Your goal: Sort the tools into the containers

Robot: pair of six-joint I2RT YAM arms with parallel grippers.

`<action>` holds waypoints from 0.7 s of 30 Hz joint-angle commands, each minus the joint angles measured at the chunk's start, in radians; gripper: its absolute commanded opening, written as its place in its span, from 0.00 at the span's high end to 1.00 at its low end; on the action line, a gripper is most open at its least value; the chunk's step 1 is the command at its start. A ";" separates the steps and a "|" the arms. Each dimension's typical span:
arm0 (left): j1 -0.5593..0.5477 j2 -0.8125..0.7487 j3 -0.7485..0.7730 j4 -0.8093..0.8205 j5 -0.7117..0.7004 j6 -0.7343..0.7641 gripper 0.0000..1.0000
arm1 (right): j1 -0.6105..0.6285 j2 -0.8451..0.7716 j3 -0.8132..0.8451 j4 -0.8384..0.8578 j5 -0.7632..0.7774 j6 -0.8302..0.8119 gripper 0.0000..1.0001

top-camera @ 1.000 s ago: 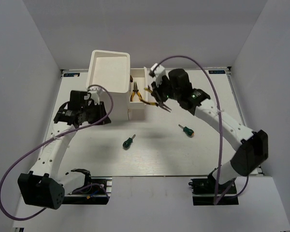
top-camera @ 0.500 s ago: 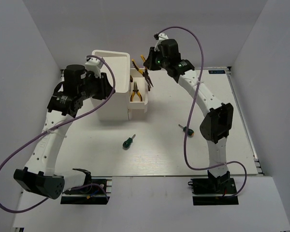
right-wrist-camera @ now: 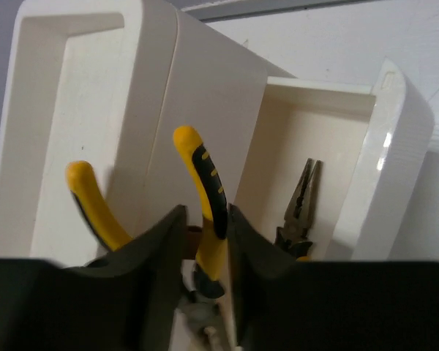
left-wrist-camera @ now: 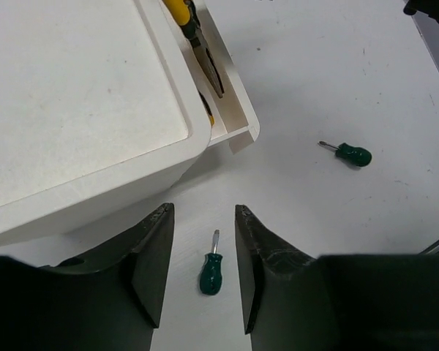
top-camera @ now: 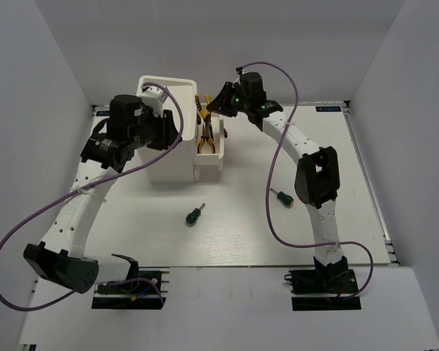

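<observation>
The white box unit (top-camera: 164, 146) stands at the back, with one drawer (top-camera: 208, 164) pulled out to its right. One yellow-and-black pliers (top-camera: 206, 144) lies in that drawer and shows in the right wrist view (right-wrist-camera: 300, 205). My right gripper (top-camera: 214, 107) is shut on the second pliers (right-wrist-camera: 199, 157) by one handle, above the drawer's far end. My left gripper (left-wrist-camera: 203, 210) is open and empty, high above the box's near edge. Two green-handled screwdrivers (top-camera: 194, 215) (top-camera: 283, 197) lie on the table; one shows between my left fingers, far below (left-wrist-camera: 211, 272). The thin screwdrivers are out of view.
White walls enclose the table on the left, right and back. The box's flat top (left-wrist-camera: 73, 95) fills the upper left of the left wrist view, with the drawer's front wall (left-wrist-camera: 238, 135) beside it. The second green screwdriver (left-wrist-camera: 351, 154) lies to the right.
My right gripper carried the pliers from right of the drawer to above its far end. My left arm rose from beside the box to above it.
</observation>
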 commanded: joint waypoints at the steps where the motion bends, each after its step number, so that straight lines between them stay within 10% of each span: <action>1: -0.019 0.000 0.031 -0.007 -0.030 -0.004 0.51 | 0.009 -0.016 -0.010 0.129 -0.078 0.053 0.64; 4: -0.028 0.023 0.022 0.003 -0.030 -0.004 0.51 | 0.008 -0.004 -0.008 0.132 -0.121 0.041 0.45; 10: -0.062 0.075 0.061 0.012 -0.060 -0.004 0.55 | -0.009 -0.022 -0.021 0.161 -0.178 0.009 0.44; 13: -0.081 0.089 0.071 0.001 -0.096 -0.004 0.68 | -0.037 -0.068 -0.008 0.184 -0.199 -0.078 0.66; 15: -0.090 0.089 0.091 -0.025 -0.147 -0.013 0.73 | -0.063 -0.111 -0.013 0.068 -0.123 -0.243 1.00; 21: -0.073 -0.006 0.115 -0.095 -0.554 -0.158 0.81 | -0.095 -0.166 -0.062 -0.213 0.113 -0.636 1.00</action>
